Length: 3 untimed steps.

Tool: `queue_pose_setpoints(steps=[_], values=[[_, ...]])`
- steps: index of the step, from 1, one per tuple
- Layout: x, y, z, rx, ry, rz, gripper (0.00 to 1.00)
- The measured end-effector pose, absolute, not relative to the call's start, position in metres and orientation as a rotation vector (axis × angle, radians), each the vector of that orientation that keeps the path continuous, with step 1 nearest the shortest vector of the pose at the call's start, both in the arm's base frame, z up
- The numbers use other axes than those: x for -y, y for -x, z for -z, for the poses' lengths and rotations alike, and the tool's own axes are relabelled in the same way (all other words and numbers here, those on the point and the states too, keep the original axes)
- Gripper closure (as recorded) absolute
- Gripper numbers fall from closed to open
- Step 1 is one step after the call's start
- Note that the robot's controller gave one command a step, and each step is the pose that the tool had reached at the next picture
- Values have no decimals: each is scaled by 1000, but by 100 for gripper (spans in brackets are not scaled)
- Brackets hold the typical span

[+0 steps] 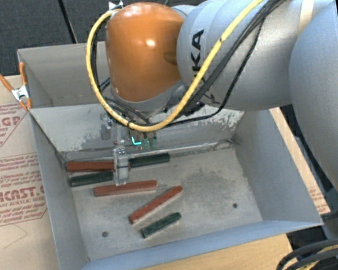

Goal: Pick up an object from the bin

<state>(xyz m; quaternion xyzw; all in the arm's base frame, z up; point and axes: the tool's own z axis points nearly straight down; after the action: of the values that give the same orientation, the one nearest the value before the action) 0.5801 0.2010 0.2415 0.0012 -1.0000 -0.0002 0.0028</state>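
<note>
Low under the glossy orange wrist dome: the gripper (123,169), slim grey metal. Spread or pressed together, cannot tell. Right at its tip, a flat red-brown bar (125,187) lying crosswise on the scuffed bin (227,182) floor. To either side, straight dark green sticks (151,160). Further out, a slanted reddish slat (156,204).
</note>
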Motion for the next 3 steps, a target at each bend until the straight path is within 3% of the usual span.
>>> queue_pose_setpoints(steps=[1, 2, 3], values=[[-201, -544, -374, 3099, -574, 3, 0], [-141, -483, -221, 3082, -560, -1, 0], [-115, -523, -73, 2969, -1010, 1, 0]])
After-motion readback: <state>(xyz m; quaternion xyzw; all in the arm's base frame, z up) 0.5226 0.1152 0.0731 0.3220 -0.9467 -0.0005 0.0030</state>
